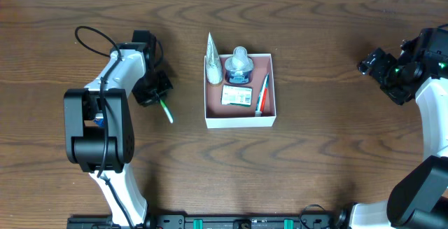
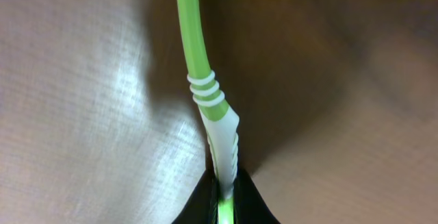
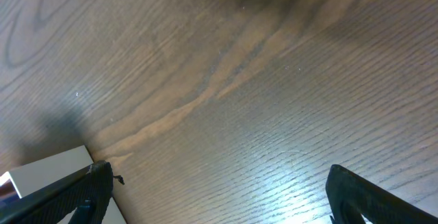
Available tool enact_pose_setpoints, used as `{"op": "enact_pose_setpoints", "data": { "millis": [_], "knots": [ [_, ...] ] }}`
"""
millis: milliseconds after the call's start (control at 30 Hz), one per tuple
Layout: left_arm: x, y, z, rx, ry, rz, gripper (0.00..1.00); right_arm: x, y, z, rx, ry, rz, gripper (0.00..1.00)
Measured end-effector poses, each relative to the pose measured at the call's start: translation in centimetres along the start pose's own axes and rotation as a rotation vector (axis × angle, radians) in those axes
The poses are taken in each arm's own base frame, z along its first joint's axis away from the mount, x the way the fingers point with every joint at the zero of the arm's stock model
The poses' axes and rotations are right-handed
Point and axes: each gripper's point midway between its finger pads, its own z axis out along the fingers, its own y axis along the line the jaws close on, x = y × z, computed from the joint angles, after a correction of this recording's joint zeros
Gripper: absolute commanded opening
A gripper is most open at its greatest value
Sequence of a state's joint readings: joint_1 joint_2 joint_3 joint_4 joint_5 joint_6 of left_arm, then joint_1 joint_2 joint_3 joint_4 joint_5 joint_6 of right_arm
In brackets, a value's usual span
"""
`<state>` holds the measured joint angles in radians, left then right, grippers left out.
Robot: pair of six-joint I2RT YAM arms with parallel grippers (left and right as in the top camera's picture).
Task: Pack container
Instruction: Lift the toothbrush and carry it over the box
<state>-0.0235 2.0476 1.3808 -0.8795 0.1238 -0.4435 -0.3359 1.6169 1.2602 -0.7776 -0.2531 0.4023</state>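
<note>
The container (image 1: 208,100), a square white box with a pinkish-brown inside, sits at the table's middle. It holds a white tube (image 1: 213,64), a clear blue bottle (image 1: 239,66), a small carton (image 1: 236,96) and a red toothbrush (image 1: 262,94). My left gripper (image 1: 155,89) is left of the container and shut on a green and white toothbrush (image 1: 166,110), which lies low over the table. In the left wrist view the toothbrush (image 2: 205,94) runs straight out from the jaws (image 2: 224,196). My right gripper (image 1: 369,66) is open and empty at the far right; it also shows in the right wrist view (image 3: 219,190).
A corner of the container's white wall (image 3: 48,169) shows at the lower left of the right wrist view. Bare brown wooden table (image 1: 322,138) lies between the container and each arm. The arm bases stand at the front edge.
</note>
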Motion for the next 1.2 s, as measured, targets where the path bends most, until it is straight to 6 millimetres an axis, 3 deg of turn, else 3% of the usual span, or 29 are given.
{"op": "enact_pose_setpoints", "data": {
  "millis": [100, 167, 267, 367, 533, 667, 767, 867, 1067, 1200],
  "knots": [
    [0.9, 0.4, -1.2, -0.022, 0.043, 0.029, 0.06, 0.0, 0.0, 0.0, 0.000, 0.000, 0.000, 0.99],
    [0.6, 0.0, -3.2, -0.012, 0.026, 0.056, 0.06, 0.0, 0.0, 0.0, 0.000, 0.000, 0.000, 0.99],
    [-0.1, -1.2, -8.1, 0.043, -0.077, 0.111, 0.06, 0.0, 0.0, 0.0, 0.000, 0.000, 0.000, 0.99],
    [0.2, -3.4, -15.1, 0.148, -0.254, 0.205, 0.06, 0.0, 0.0, 0.0, 0.000, 0.000, 0.000, 0.99],
    [5.2, -7.5, -25.0, 0.321, -0.512, 0.406, 0.06, 0.0, 0.0, 0.0, 0.000, 0.000, 0.000, 0.99],
    [10.1, -10.9, -28.9, 0.437, -0.613, 0.580, 0.06, 0.0, 0.0, 0.0, 0.000, 0.000, 0.000, 0.99],
    [13.1, -13.4, -29.5, 0.475, -0.639, 0.737, 0.06, 0.0, 0.0, 0.0, 0.000, 0.000, 0.000, 0.99],
    [14.9, -15.5, -28.6, 0.457, -0.642, 0.900, 0.06, 0.0, 0.0, 0.0, 0.000, 0.000, 0.000, 0.99],
    [15.5, -18.2, -23.9, 0.292, -0.609, 1.188, 0.06, 0.0, 0.0, 0.0, 0.000, 0.000, 0.000, 0.99],
    [15.4, -18.5, -19.8, 0.158, -0.524, 1.402, 0.06, 0.0, 0.0, 0.0, 0.000, 0.000, 0.000, 0.99]
  ]
}}
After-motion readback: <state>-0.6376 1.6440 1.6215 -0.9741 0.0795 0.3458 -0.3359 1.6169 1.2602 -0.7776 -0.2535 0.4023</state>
